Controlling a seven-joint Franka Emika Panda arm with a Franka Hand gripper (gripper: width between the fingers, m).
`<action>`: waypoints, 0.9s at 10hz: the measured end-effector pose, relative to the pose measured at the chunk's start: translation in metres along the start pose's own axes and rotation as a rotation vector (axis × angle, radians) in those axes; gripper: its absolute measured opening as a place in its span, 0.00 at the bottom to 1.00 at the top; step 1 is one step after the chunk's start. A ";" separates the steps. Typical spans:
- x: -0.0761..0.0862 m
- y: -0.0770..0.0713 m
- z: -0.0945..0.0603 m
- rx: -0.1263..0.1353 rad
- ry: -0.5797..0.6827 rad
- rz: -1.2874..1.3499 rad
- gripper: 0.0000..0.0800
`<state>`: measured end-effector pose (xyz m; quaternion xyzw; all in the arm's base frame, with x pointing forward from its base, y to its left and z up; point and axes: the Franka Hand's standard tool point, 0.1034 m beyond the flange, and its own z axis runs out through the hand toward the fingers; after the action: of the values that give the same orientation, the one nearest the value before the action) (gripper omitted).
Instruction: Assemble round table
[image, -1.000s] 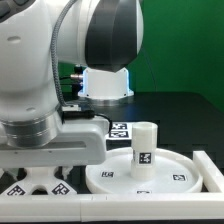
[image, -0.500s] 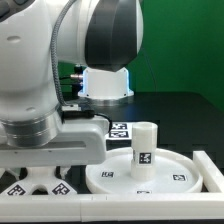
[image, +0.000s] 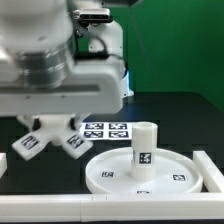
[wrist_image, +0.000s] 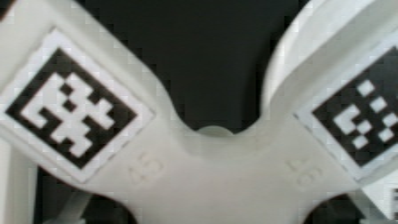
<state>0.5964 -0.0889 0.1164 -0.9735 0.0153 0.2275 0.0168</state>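
Observation:
The large round disc (image: 170, 178) lies flat on the black table at the exterior view's right. The short thick leg (image: 145, 147) stands upright on its middle, tag facing front. My gripper (image: 52, 128) is left of the disc, above the table, shut on the small cross-shaped foot (image: 30, 143), which hangs under the hand with two tagged arms spread. In the wrist view the foot (wrist_image: 196, 165) fills the picture, a tag on each arm. The fingers are hidden behind it.
The marker board (image: 108, 129) lies flat behind the disc. A white wall (image: 100, 206) runs along the front of the table and turns up at the right (image: 206, 165). The robot's base (image: 100, 35) stands at the back.
The hand has risen from low over the table at the front left. The cross-shaped foot has come up with it and now hangs clear of the surface.

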 end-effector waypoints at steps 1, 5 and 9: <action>0.000 0.001 0.001 0.005 -0.001 -0.004 0.56; -0.001 0.008 0.001 0.134 0.014 0.027 0.56; -0.024 -0.046 -0.018 0.065 0.172 -0.005 0.56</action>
<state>0.5852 -0.0428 0.1445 -0.9884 0.0217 0.1425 0.0476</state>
